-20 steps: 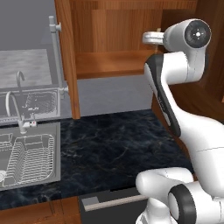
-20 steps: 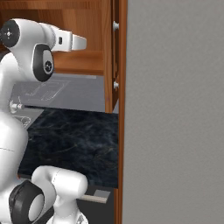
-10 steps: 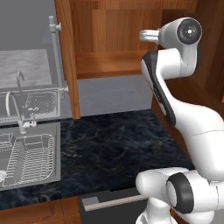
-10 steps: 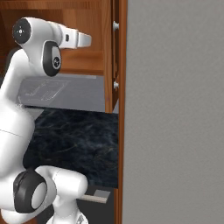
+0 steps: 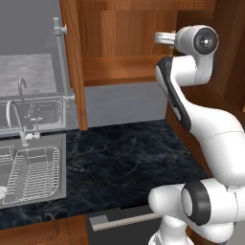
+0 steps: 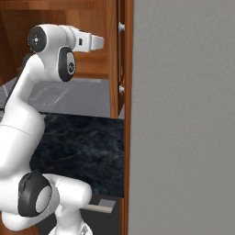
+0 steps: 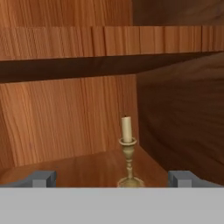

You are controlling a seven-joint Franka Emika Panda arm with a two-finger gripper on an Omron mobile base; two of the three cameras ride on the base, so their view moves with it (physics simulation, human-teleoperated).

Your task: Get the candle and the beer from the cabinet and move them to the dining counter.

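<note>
Wide-open two-finger gripper (image 7: 112,178) aimed into the reddish-brown wooden wall cabinet (image 7: 65,118), holding nothing

Small cream-white taper candle in a short brass holder (image 7: 127,154) upright on the lower shelf, straight ahead between the two dark fingertips (image 7: 43,177), slightly toward the right one, clear of both, near the cabinet's back corner
</note>
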